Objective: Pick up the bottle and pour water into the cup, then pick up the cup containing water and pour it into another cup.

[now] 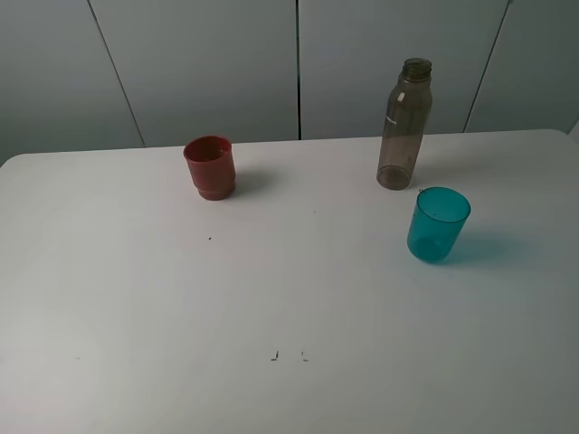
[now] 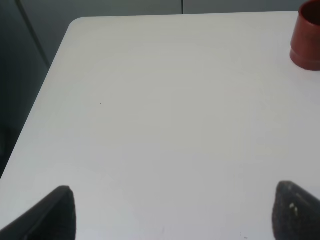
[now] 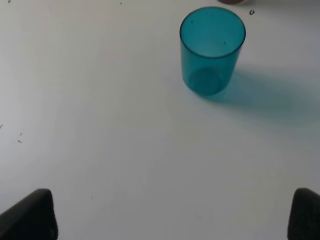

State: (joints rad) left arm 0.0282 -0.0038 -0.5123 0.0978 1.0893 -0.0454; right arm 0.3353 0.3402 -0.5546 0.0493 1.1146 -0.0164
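Note:
The smoky grey-brown bottle (image 1: 404, 124) stands upright at the back right of the white table (image 1: 271, 289). The teal cup (image 1: 438, 224) stands upright just in front of it and also shows in the right wrist view (image 3: 212, 50), with the bottle's base just showing at that view's edge (image 3: 231, 1). The red cup (image 1: 210, 166) stands upright at the back left and shows at the edge of the left wrist view (image 2: 306, 36). Neither gripper shows in the high view. My left gripper (image 2: 172, 212) is open and empty over bare table. My right gripper (image 3: 172, 215) is open and empty, well short of the teal cup.
Grey wall panels (image 1: 298, 63) rise behind the table. The table's rounded left corner and edge (image 2: 60, 45) show in the left wrist view. Small dark specks (image 1: 274, 355) mark the table near the front.

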